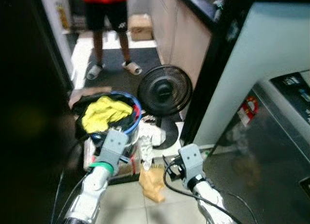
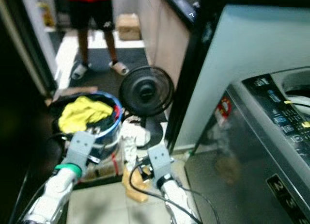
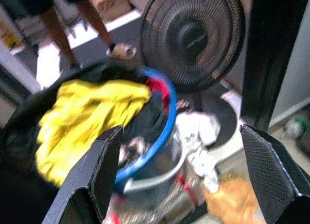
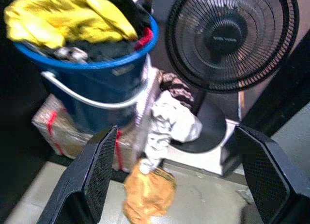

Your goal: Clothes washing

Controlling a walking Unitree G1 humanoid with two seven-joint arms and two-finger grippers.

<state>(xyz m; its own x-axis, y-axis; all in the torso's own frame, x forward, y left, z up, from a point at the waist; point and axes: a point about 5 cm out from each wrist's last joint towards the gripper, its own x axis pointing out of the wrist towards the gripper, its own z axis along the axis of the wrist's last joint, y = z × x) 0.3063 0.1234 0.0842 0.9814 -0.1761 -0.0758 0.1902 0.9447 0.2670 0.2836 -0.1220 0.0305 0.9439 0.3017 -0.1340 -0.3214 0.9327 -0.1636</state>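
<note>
Both pincers spread wide, empty. Left pincer [image 3: 179, 175] faces the round blue plastic bucket [image 1: 136, 118] at eleven o'clock, crumpled yellow garment [image 1: 104, 112] piled on top. Best descend centrally, pinching deep.

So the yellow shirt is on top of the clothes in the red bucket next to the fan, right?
Almost. The bucket is blue, not red, as the right wrist view shows. The rest is right: the yellow shirt lies on top of the clothes in it, next to the black fan.
</note>
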